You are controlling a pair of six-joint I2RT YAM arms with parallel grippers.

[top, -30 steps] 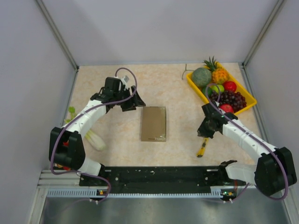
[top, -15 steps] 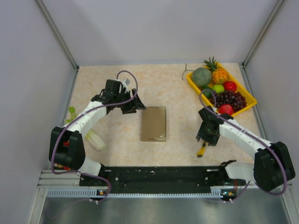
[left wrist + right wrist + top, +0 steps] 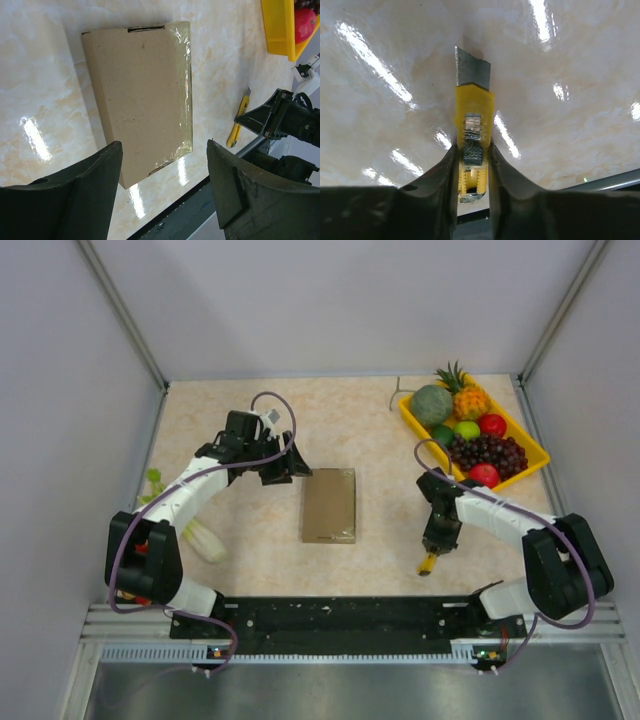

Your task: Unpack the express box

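Observation:
The express box (image 3: 329,505) is a flat brown cardboard mailer lying shut mid-table, with clear tape along its right edge; it also shows in the left wrist view (image 3: 140,95). My left gripper (image 3: 290,466) is open and empty just off the box's far left corner, and in its wrist view (image 3: 165,185) the box's near end lies between its jaws, below them. A yellow utility knife (image 3: 430,562) with its blade out lies right of the box. My right gripper (image 3: 440,540) is shut on the knife's handle (image 3: 474,107) between its fingers (image 3: 472,150).
A yellow tray (image 3: 533,466) of fruit stands at the back right. A pale green vegetable (image 3: 205,540) and a leafy sprig (image 3: 152,480) lie at the left. A small wire stand (image 3: 400,390) is at the back. The black rail (image 3: 340,615) runs along the front edge.
My right gripper has swung down and inward over the yellow knife and now has its handle between its fingers. My left gripper has barely moved.

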